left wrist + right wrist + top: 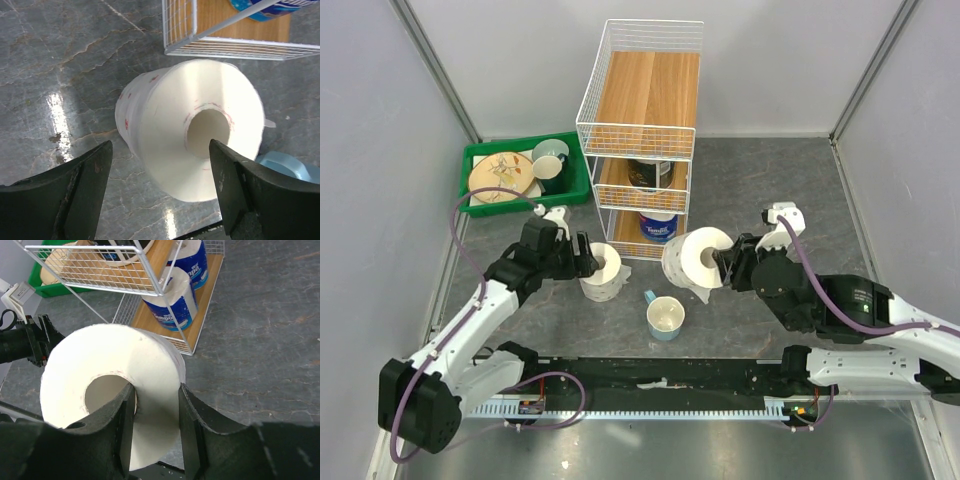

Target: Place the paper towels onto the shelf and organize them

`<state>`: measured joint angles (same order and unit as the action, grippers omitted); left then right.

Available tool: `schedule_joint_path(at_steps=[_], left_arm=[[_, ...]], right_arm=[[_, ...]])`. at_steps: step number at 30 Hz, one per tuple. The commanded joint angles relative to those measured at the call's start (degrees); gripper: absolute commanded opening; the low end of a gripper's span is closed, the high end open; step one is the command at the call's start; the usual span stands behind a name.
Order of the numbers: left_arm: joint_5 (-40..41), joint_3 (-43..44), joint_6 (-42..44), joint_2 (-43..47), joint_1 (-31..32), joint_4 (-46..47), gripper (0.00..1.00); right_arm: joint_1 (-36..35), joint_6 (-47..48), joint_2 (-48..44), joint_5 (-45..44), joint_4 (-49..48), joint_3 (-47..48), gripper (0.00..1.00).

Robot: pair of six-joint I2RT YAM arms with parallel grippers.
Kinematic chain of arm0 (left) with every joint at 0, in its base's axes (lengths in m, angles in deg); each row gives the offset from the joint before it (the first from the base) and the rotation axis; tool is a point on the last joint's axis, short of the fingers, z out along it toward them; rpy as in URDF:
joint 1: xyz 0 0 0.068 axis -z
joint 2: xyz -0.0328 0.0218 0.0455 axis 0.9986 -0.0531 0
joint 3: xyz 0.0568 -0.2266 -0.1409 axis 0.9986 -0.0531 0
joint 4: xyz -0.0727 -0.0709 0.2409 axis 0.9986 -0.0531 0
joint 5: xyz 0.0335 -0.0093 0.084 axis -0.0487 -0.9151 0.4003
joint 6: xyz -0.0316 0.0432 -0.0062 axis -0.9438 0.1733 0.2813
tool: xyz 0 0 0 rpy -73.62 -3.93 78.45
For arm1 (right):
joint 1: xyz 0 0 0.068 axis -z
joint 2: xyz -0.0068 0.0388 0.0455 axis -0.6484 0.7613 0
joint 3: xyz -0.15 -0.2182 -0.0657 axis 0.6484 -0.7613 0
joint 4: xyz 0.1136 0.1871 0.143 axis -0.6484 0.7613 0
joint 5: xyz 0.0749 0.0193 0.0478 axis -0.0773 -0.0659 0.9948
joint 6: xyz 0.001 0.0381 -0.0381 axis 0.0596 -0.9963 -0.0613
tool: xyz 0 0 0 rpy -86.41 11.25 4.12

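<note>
Rolls first: my right gripper (pixel 155 390) is clamped on the wall of the held roll (pixel 107 395), with one finger inside the core and the other outside. From above, that white roll lies core-sideways just to the right of the foot of the shelf (pixel 640 90). It is clear of the bench (pixel 770 170).

At about 7 o'clock from the shelf's foot, the bench roll (pixel 601 272) stands on end, white with faint red marks. My left gripper (pixel 585 262) comes at it from 9 o'clock, jaws wide, one finger (pixel 70 190) outside the roll and the other over its core in the wrist view. I cannot tell whether either finger touches it.

The shelf stands at 12 o'clock on the bench. The dark roll (pixel 650 172) sits on its middle tier and the blue rolls (pixel 172 302) stand on the bottom board.

A pale blue cup (pixel 665 318) sits at 6 o'clock from the shelf, between the two white rolls and nearer me. A green tray (pixel 578 178) of dishes lies at 9 o'clock from the shelf, just beside it.
</note>
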<state>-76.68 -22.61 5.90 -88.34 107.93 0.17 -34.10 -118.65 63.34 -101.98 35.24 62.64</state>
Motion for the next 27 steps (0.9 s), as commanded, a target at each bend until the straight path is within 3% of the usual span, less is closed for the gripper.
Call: schedule_joint_path(at_steps=[1, 6, 9, 15, 20, 27], left_arm=[[6.2, 2.1, 0.7, -1.9, 1.9, 0.6, 0.83], [9.3, 2.8, 0.0, -3.2, 2.8, 0.4, 0.77], [9.8, 3.3, -0.1, -4.2, 3.0, 0.4, 0.61], [9.4, 4.3, -0.1, -6.2, 3.7, -0.1, 0.42], [9.7, 5.8, 0.1, -3.4, 3.9, -2.0, 0.36], [9.7, 13.4, 1.1, 4.1, 4.0, -14.6, 0.33]], right_arm=[[-0.3, -1.7, -1.6, -3.5, 0.3, 1.9, 0.43], [-0.3, -1.6, -1.9, -3.4, 0.9, 1.8, 0.43], [-0.3, -1.5, -1.7, -3.4, 1.0, 1.6, 0.43], [-0.3, -2.5, -2.4, -4.7, 1.6, 0.9, 0.43], [-0.4, -6.4, -4.3, -9.3, 5.5, 1.5, 0.41], [-0.3, -8.8, -0.8, -13.4, 12.2, 6.7, 0.40]])
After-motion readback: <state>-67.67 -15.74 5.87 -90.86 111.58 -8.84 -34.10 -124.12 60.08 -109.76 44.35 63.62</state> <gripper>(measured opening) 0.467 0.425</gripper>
